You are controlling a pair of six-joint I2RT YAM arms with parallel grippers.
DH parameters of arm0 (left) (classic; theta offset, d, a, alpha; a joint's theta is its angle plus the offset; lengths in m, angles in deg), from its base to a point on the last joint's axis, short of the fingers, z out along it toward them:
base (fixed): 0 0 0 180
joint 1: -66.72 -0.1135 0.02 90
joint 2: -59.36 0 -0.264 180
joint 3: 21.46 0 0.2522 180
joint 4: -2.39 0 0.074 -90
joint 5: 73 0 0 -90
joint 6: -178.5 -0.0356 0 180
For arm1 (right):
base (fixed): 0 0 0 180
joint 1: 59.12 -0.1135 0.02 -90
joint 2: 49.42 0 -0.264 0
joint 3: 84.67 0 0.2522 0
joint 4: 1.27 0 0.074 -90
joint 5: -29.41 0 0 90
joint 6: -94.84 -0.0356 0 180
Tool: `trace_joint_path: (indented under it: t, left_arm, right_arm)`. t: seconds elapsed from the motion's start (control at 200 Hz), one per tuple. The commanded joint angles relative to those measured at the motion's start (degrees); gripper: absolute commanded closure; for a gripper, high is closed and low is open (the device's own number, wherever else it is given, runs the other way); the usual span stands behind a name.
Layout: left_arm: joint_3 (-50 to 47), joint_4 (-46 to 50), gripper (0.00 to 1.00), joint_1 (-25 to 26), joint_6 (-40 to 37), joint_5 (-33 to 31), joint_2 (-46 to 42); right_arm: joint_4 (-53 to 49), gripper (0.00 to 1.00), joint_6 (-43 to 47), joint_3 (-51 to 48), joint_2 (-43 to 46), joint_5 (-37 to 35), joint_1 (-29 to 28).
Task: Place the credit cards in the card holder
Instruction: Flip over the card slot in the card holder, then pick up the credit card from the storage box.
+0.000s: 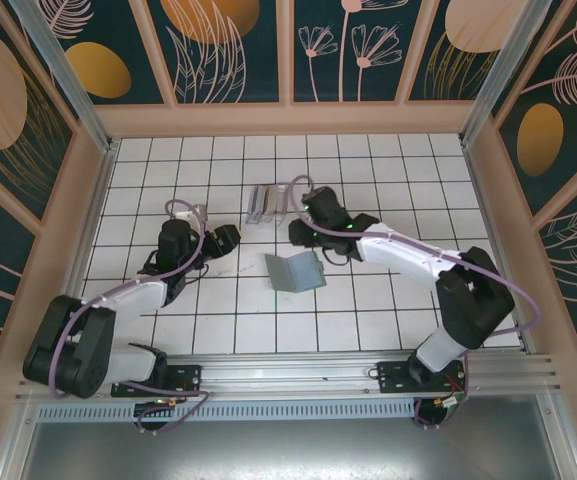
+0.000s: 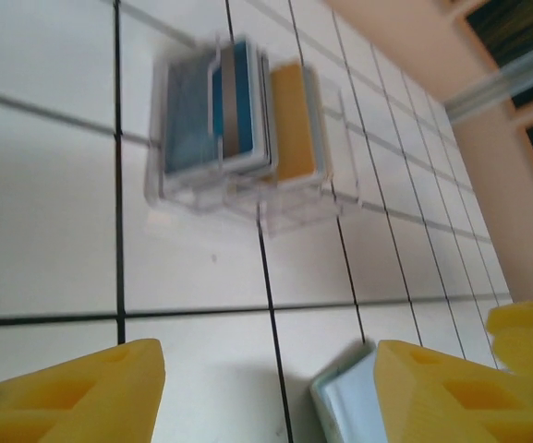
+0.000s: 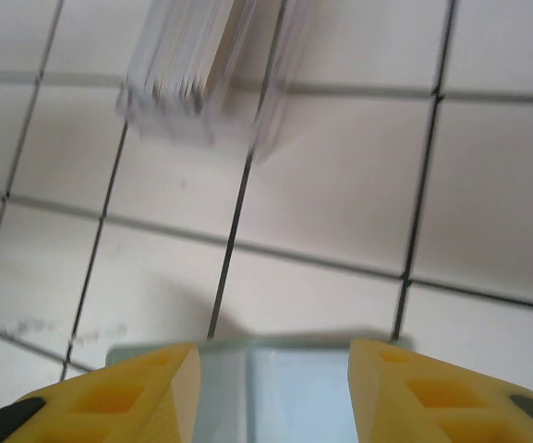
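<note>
The credit cards stand on edge in a clear plastic box (image 1: pixel 267 203). In the left wrist view I make out a blue card (image 2: pixel 239 97) and an orange-yellow card (image 2: pixel 294 125) there. The sage-green card holder (image 1: pixel 296 271) lies folded open on the tiles, just nearer than the box. My right gripper (image 1: pixel 302 234) hovers at its far edge, open. The holder's pale inside (image 3: pixel 275 388) shows beneath the gap between the yellow fingers (image 3: pixel 132 397). My left gripper (image 1: pixel 225 239) is open and empty to the holder's left. One corner of the holder (image 2: pixel 345 397) lies beside its right finger.
The white tiled table (image 1: pixel 398 190) is walled by a tan frame with patterned panels. An aluminium rail (image 1: pixel 298 375) runs along the near edge, where both arm bases sit. In the right wrist view the clear box (image 3: pixel 201 74) sits a tile beyond the holder.
</note>
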Motion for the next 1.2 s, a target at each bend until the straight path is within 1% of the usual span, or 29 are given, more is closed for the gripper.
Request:
trace_joint_path:
  t: [0.0,0.105,0.165,0.22,0.305,0.385,0.46,0.531,0.581,0.611,0.706,0.781,0.796,0.836,0.856,0.866,0.881,0.906,0.911,0.961,0.971,0.981,1.046,1.081,1.141,1.176,1.196]
  left_arm:
    - [1.8,3.3,0.37,-0.2,-3.0,-6.5,-3.2]
    - [1.4,3.4,0.36,-0.2,-3.3,-8.4,-4.4]
    - [1.3,4.0,0.34,-0.2,-2.8,-9.0,-4.2]
    - [1.2,3.8,0.33,-0.2,-2.4,-7.0,-3.5]
    - [2.3,5.1,0.30,-0.2,-3.5,-2.9,-1.8]
    - [2.5,6.7,0.28,-0.2,-4.6,-1.4,-1.3]
    - [2.0,7.3,0.27,-0.2,-5.8,-1.4,-1.7]
    - [1.4,7.5,0.26,-0.2,-7.2,-3.0,-1.9]
    - [1.1,7.7,0.26,-0.2,-7.7,-5.4,-2.0]
    - [1.1,8.0,0.25,-0.2,-7.8,-7.2,-2.0]
    - [1.8,9.6,0.24,-0.2,-8.1,-13.8,-2.0]
    - [2.8,11.0,0.22,-0.2,-8.1,-19.4,-2.4]
    - [3.0,11.5,0.19,-0.2,-7.9,-20.2,-2.5]
    - [3.6,12.7,0.13,-0.2,-7.1,-22.4,-2.7]
    - [3.9,13.1,0.04,-0.2,-6.6,-23.2,-2.8]
    - [4.1,13.3,0.02,-0.2,-6.2,-23.7,-2.9]
    - [4.2,13.4,0.02,-0.2,-5.8,-24.2,-2.9]
    - [4.4,13.2,0.02,-0.2,-5.0,-24.7,-2.9]
    - [4.4,13.2,0.01,-0.2,-5.0,-24.7,-2.9]
    - [5.1,12.1,0.01,-0.2,-5.2,-23.2,-2.7]
    - [5.3,11.8,0.02,-0.2,-5.2,-22.4,-2.6]
    - [5.4,11.6,0.01,-0.2,-5.3,-22.1,-2.5]
    - [7.2,10.8,0.01,-0.2,-2.2,-19.4,-2.1]
    - [8.6,9.9,0.01,-0.2,-2.3,-16.7,-1.8]
    - [10.9,9.0,0.01,-0.2,-3.2,-11.7,-1.2]
    - [12.0,9.3,0.02,-0.2,-3.5,-10.8,-1.0]
    - [12.6,9.7,0.01,-0.2,-3.4,-11.3,-0.9]
  right_arm:
    - [4.6,0.53,-2.0,-2.4,0.6,4.1,2.3]
    - [5.2,0.53,-0.7,-2.0,-0.9,7.0,2.3]
    - [4.0,0.58,0.1,-1.0,-2.3,8.8,2.3]
    - [4.3,0.61,0.1,-1.5,-2.3,9.9,2.0]
    - [4.4,0.61,0.9,-4.3,-1.8,10.8,1.3]
    - [1.2,0.60,3.8,-5.6,-1.9,11.2,-0.2]
    - [-1.9,0.53,6.3,-5.5,-2.6,8.2,-3.5]
    - [-2.9,0.42,6.6,-5.0,-3.9,4.8,-6.6]
    - [-2.8,0.32,5.9,-4.3,-4.6,2.1,-8.6]
    - [-3.0,0.28,5.2,-3.8,-4.9,-0.1,-9.7]
    - [-1.5,0.25,5.0,-2.7,-4.6,-6.7,-11.3]
    - [1.4,0.22,3.6,-2.3,-3.1,-11.8,-10.1]
    - [1.6,0.20,2.7,-2.0,-2.9,-12.9,-9.6]
    - [2.1,0.20,1.3,-1.0,-2.5,-14.1,-8.1]
    - [2.7,0.19,1.0,-0.7,-2.2,-14.1,-7.3]
    - [3.1,0.19,0.9,-0.5,-2.1,-14.1,-6.9]
    - [3.7,0.16,0.7,-0.4,-1.9,-14.1,-6.3]
    - [4.4,0.15,0.4,-0.3,-1.6,-14.1,-5.5]
    - [4.6,0.13,0.3,-0.3,-1.6,-14.2,-5.3]
    - [6.2,0.07,-0.4,-0.4,-1.0,-14.4,-3.2]
    - [6.4,0.02,-0.7,-0.4,-0.8,-14.4,-2.6]
    - [6.5,0.02,-0.8,-0.4,-0.7,-14.5,-2.4]
    - [7.1,0.01,-1.0,-0.6,0.1,-14.1,0.1]
    - [8.0,0.01,-0.8,-1.2,0.7,-13.2,1.0]
    - [11.5,0.01,-0.1,-3.0,2.1,-8.7,2.5]
    - [13.7,0.01,-0.1,-3.8,2.6,-5.0,3.4]
    - [14.9,0.01,-0.3,-4.0,2.7,-2.8,3.8]
